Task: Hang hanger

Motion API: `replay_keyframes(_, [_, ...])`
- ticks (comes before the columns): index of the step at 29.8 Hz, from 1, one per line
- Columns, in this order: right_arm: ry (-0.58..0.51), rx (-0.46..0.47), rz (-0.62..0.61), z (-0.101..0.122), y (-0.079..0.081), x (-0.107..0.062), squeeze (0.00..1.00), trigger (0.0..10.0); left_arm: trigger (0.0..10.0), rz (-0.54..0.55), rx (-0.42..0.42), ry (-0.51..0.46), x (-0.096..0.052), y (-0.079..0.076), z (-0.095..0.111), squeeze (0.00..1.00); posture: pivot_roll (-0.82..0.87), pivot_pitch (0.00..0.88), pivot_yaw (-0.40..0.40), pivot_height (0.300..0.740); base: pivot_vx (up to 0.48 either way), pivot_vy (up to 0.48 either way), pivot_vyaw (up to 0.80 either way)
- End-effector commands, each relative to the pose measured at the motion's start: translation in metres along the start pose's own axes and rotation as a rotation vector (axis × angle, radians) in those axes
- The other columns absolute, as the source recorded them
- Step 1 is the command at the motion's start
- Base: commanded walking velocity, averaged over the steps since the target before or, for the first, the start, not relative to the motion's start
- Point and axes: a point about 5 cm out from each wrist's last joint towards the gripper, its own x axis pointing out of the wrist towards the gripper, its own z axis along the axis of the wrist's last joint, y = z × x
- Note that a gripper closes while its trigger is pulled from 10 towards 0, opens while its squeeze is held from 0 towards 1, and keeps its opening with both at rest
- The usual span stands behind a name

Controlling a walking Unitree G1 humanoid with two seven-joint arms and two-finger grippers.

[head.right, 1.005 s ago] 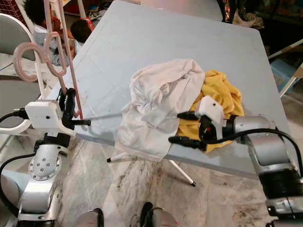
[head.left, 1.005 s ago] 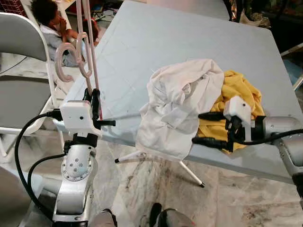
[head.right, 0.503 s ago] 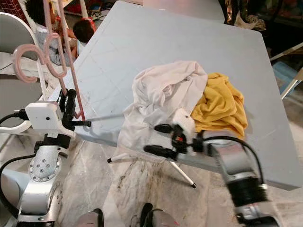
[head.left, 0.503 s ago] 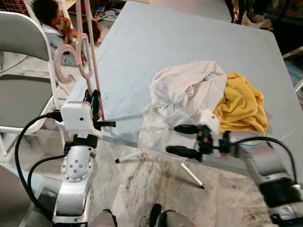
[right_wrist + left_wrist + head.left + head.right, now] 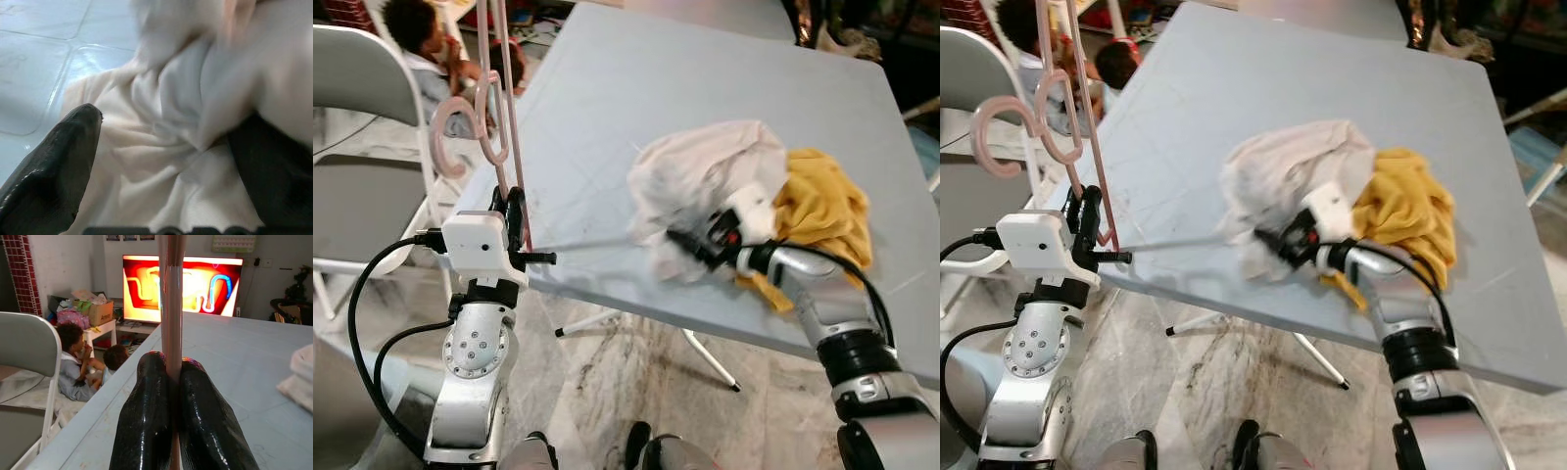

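From my head cameras, my left gripper (image 5: 514, 211) stands off the table's (image 5: 636, 88) near-left corner, holding a pink hanger (image 5: 499, 108) upright by its thin bar. It looks light, stiff and slick, so a firm pinch low on the bar suits it. My right gripper (image 5: 690, 250) is pushed into the white garment (image 5: 700, 176) beside the yellow one (image 5: 818, 211).

Left wrist: both fingers (image 5: 146, 421) clamp the hanger bar.

Right wrist: fingers (image 5: 54, 161) are spread, with soft, limp white cloth bunched between them.
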Motion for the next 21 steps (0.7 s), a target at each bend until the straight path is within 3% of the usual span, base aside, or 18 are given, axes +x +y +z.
replay_keyframes(1, [0.007, -0.019, -0.073, -0.003, -0.004, 0.001, 0.00, 10.0, 10.0, 0.010, 0.015, 0.201, -0.014, 0.003, -0.036, 0.00, 0.11, 0.226, -0.113, 0.740, 0.000, 0.000, 0.00])
replay_keyframes(7, [0.015, -0.082, -0.097, -0.001, 0.004, 0.014, 0.00, 10.0, 10.0, 0.009, 0.013, 0.202, -0.014, 0.003, -0.036, 0.00, 0.10, 0.228, -0.113, 0.740, 0.000, 0.000, 0.00])
replay_keyframes(13, [-0.063, -0.099, -0.191, 0.015, 0.005, 0.031, 0.00, 10.0, 10.0, 0.013, 0.016, 0.204, -0.015, 0.002, -0.036, 0.00, 0.11, 0.230, -0.114, 0.740, 0.000, 0.000, 0.00])
replay_keyframes(15, [-0.083, -0.106, -0.168, 0.019, 0.009, 0.033, 0.00, 10.0, 10.0, 0.010, 0.015, 0.203, -0.015, 0.002, -0.036, 0.00, 0.11, 0.227, -0.116, 0.740, 0.000, 0.000, 0.00])
replay_keyframes(18, [-0.162, -0.076, -0.019, 0.030, 0.020, 0.029, 0.00, 10.0, 10.0, 0.010, 0.013, 0.202, -0.014, 0.001, -0.037, 0.00, 0.10, 0.224, -0.118, 0.740, 0.000, 0.000, 0.00])
replay_keyframes(21, [-0.172, -0.109, 0.014, 0.032, 0.020, 0.023, 0.00, 10.0, 10.0, 0.010, 0.012, 0.202, -0.013, 0.001, -0.037, 0.00, 0.10, 0.222, -0.118, 0.740, 0.000, 0.000, 0.00])
